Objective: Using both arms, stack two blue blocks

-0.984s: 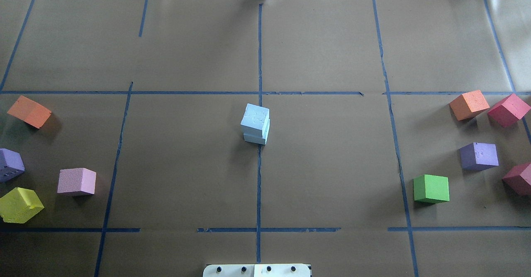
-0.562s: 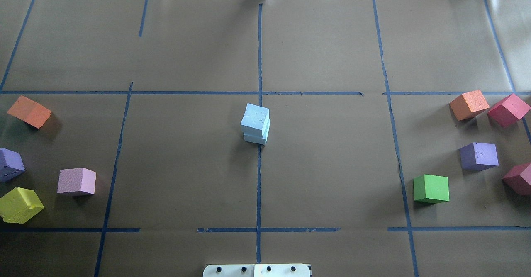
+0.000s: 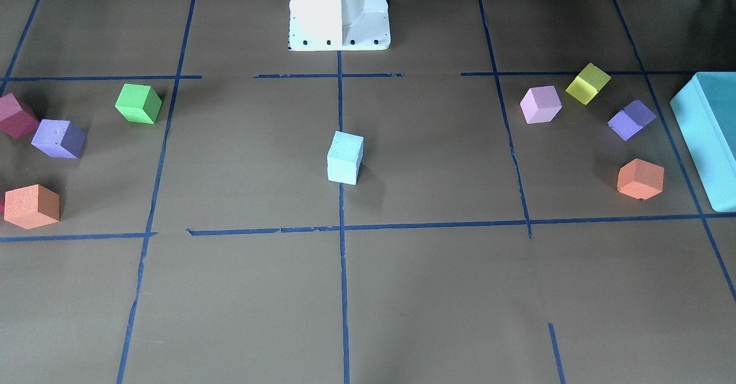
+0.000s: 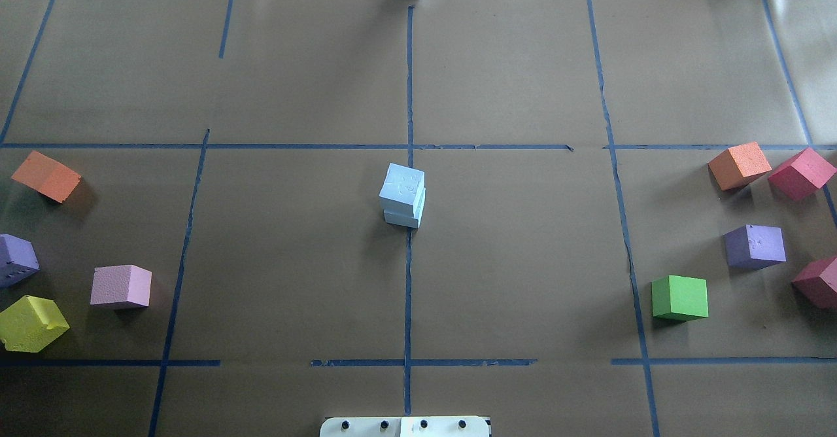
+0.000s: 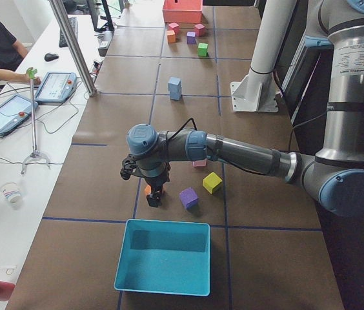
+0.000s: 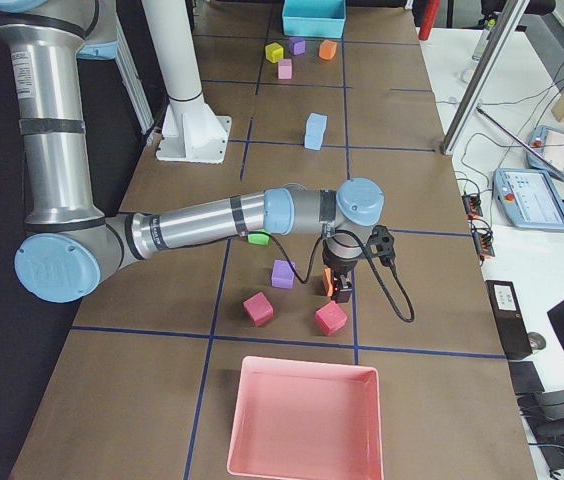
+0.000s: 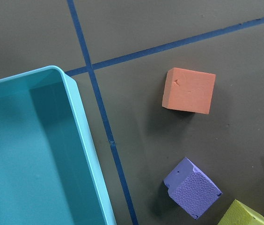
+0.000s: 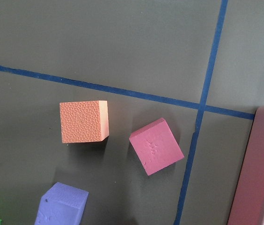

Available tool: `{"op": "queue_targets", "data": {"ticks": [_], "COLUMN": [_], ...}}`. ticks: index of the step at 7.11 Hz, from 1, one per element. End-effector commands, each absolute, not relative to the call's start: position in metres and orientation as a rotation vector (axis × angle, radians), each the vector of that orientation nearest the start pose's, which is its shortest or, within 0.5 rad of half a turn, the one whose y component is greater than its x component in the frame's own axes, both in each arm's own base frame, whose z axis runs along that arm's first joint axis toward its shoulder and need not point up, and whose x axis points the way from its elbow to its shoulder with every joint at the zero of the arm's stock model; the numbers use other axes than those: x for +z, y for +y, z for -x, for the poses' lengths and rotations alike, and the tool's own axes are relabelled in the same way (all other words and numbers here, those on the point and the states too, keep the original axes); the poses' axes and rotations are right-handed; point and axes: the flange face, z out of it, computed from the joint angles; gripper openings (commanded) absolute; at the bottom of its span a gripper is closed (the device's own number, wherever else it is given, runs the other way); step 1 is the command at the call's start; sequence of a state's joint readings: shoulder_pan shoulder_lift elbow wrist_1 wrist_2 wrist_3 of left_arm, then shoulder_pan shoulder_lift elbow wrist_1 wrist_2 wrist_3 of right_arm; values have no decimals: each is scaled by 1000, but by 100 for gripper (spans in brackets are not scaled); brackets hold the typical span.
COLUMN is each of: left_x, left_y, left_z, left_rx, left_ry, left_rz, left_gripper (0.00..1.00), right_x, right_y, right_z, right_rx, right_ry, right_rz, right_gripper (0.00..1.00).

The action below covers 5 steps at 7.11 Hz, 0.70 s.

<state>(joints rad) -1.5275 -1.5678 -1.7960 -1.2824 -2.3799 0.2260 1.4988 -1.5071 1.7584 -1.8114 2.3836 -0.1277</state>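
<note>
Left claw [image 5: 156, 195] first: it hangs at the end of the left arm [image 5: 233, 152], well above a small orange foam cube [image 7: 189, 90], next to the big teal plastic bin [image 7: 83, 136]. Its fingers are too small & dark in the side view and the wrist cam doesn't catch them, so can't tell how wide it's spread, but it has hold of nothing.

Right claw [image 6: 340, 285], same story: well above the table on the right arm [image 6: 202, 222], over a second orange foam cube [image 8: 84, 121] and a pink-red foam cube [image 8: 156, 146], w/ the pink plastic bin [image 6: 302, 364] close by. Spread can't be told here either, but it's empty too.

Now the centre of the brown paper-covered tabletop [image 4: 523, 260]: two pale sky-blue foam cubes [image 3: 345, 158], one on the other. Upper blue cube [image 4: 403, 184] sits on the lower blue cube [image 4: 404, 217], slightly twisted vs. it, edges not quite flush. Stack stands upright on the blue tape centre line [image 4: 407, 293], well apart from both claws and from the coloured cubes clustered at either end.
</note>
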Motion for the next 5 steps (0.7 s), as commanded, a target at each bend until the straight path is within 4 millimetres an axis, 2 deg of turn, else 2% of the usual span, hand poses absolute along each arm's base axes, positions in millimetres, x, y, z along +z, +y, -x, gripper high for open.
{"op": "queue_targets", "data": {"ticks": [1, 3, 4, 5], "left_x": [576, 568, 561, 568], "left_y": [-479, -479, -485, -486], "left_z": [41, 41, 41, 41], "left_rx": [201, 205, 225, 236], "left_ry": [813, 806, 803, 803], "left_rz": [-3, -19, -61, -93], "left_gripper": [100, 100, 100, 100], "right_x": [558, 553, 557, 558], "right_y": [-511, -512, -512, -515], "right_z": [-14, -13, -2, 7], "right_rx": [-188, -193, -211, -228], "right_ry": [-814, -816, -815, -813], "right_rz": [-15, -23, -6, -3], "right_gripper": [100, 100, 100, 100]}}
